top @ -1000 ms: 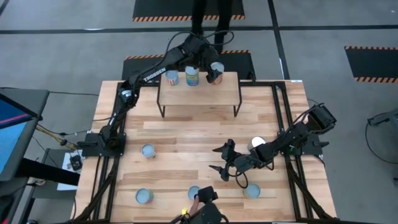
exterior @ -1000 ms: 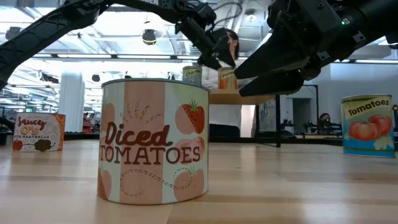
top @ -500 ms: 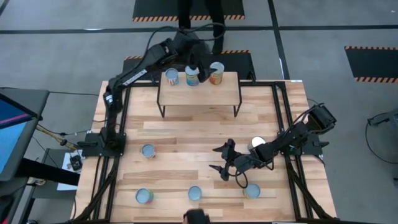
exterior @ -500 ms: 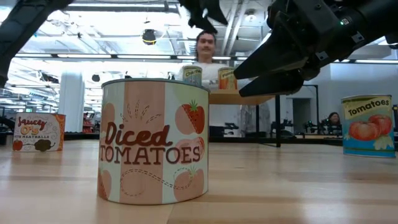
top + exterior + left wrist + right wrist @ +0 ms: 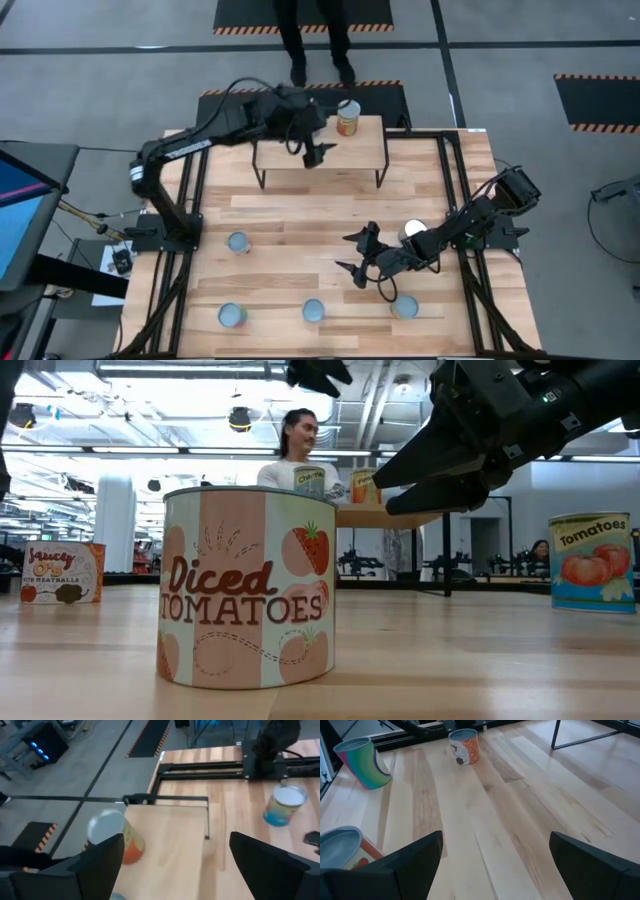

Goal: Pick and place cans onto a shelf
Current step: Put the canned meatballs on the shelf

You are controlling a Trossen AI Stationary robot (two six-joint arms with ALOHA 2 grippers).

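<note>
Small light-wood shelf (image 5: 350, 150) w/ black legs: orange-label tin (image 5: 347, 118) visible, low view shows two; five tins left on worktop (image 5: 280, 250), e.g. (image 5: 238, 243). Left hand (image 5: 312, 152) over shelf, fingers apart, empty; right hand (image 5: 355, 255) mid-worktop, apart

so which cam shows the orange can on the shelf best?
The left wrist view: the orange can is close up, standing on the shelf. The high view shows it small, from above. The low view shows only its label, far off. The right wrist view misses it.
</note>
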